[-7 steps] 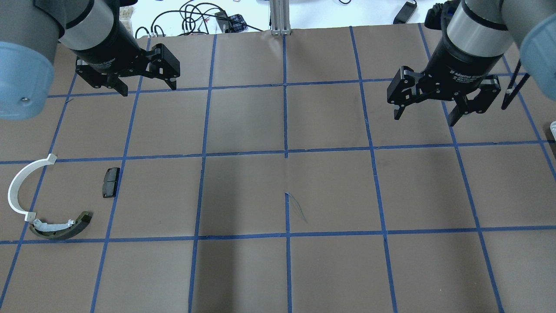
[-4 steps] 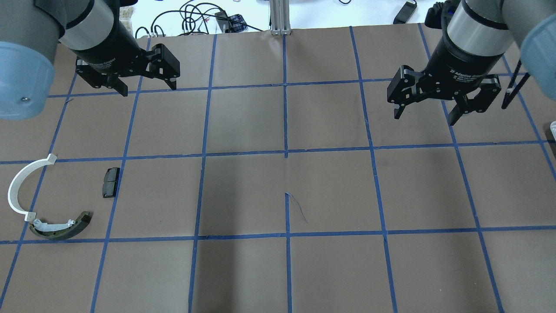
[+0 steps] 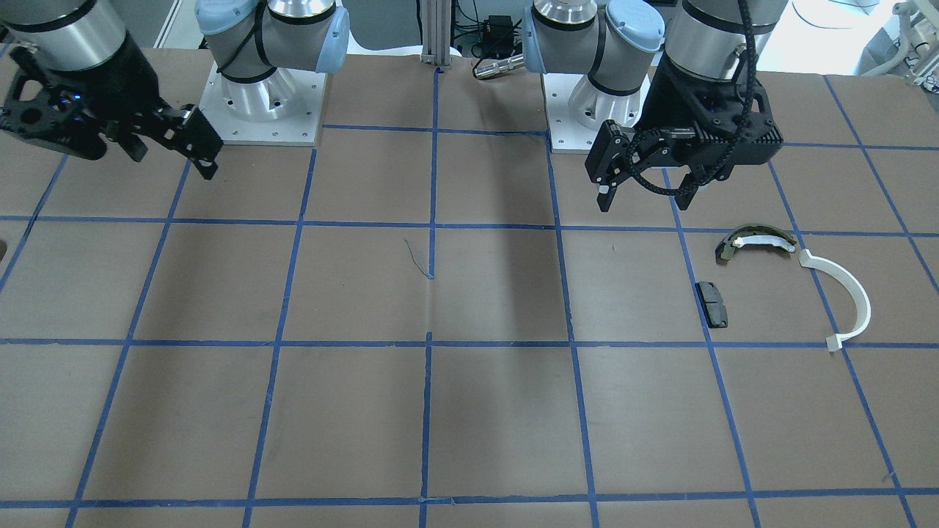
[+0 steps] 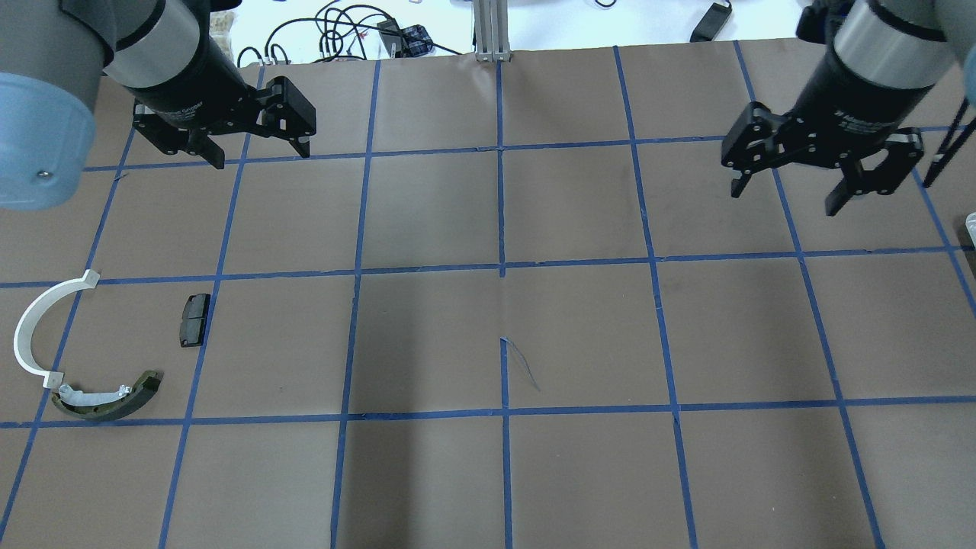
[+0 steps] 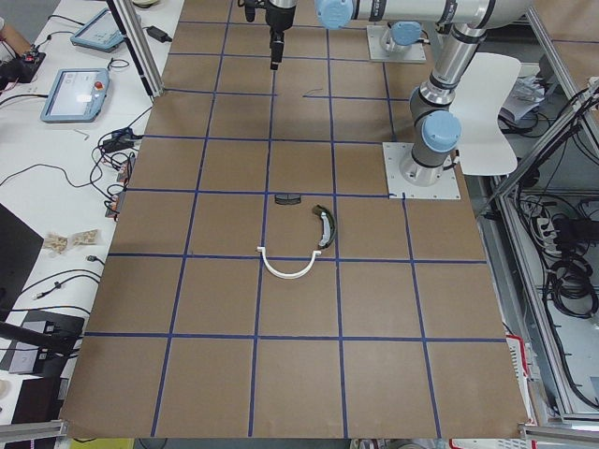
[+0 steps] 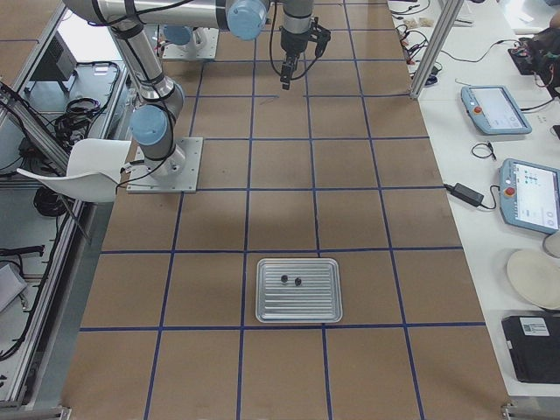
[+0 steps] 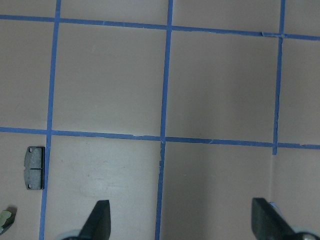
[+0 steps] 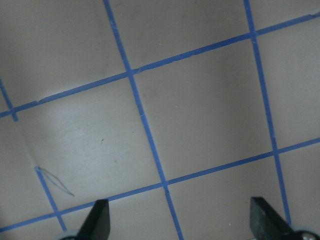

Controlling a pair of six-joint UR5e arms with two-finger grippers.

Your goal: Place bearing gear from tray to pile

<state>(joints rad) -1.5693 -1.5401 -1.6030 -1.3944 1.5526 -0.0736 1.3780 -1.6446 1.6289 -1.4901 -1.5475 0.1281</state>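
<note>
Left gripper [image 4: 261,156]: fingers spread apart, empty, hanging at 10 o'clock in the overhead view.
Right gripper [image 4: 784,200]: fingers spread apart, empty, at 2 o'clock in that view.
Task's thing: two small dark round parts [image 6: 291,280] lie just beside each other in the ribbed silver metal tray [image 6: 297,308], at 6 o'clock in the right-side view. They are too small to tell which is the bearing gear.
Pile: white curved plastic arc [image 4: 18,335], olive-and-white curved shoe [image 4: 103,408] and flat black rectangular pad [image 4: 194,320], at 8 o'clock overhead, well apart from the tray.
Risk, wrong pick: the two parts sit so close that closing fingers could take or knock the neighbour.
Risk, slip: a tiny round part on ridged metal may roll or squirt out of a loose pinch.
Risk, carry: the pile is at the table's far end, so a weak hold may drop the part.
Count: two grippers, one tray, two parts in it, three pile pieces.
</note>
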